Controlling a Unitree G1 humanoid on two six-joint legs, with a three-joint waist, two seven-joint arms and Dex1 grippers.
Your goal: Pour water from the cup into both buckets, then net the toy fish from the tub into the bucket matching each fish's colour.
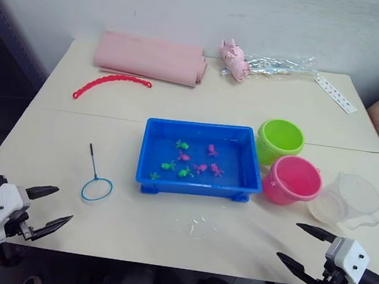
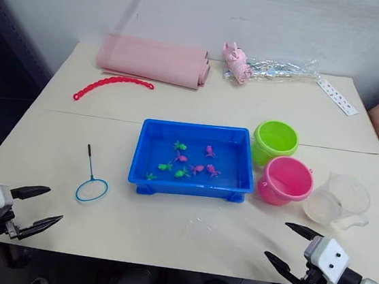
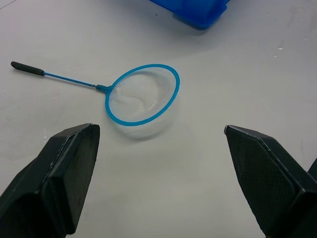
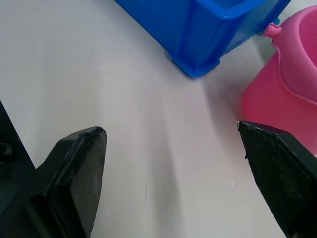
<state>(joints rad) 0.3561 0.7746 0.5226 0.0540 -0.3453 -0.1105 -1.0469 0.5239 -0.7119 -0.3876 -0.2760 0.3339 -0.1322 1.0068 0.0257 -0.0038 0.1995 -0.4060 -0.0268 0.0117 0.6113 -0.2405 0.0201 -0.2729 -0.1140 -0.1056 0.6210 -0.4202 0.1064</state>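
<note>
Pale bench point(image 1: 50, 160) is carrying the cup point(image 1: 347, 200), light, clear, slippery-walled; its handle looks the best hold. Both end effectors, left point(image 1: 52, 207) and right point(image 1: 299, 245), are hanging apart, empty.

The scene is lit evenly and brightly from above, and only soft, short shadows are cast on the desk point(image 1: 164, 242). In the wrist views, the nearby black fingers point(image 3: 64, 173) are seen slightly blurred.

You will find no text, brand, number or sign here that can be read. The white strip point(image 1: 335, 94) lying near the far right corner of the bench point(image 1: 52, 147) carries a row of small dark marks, but they are too small for you to make out. The clear cup point(image 1: 347, 199) shows no legible graduations
</note>
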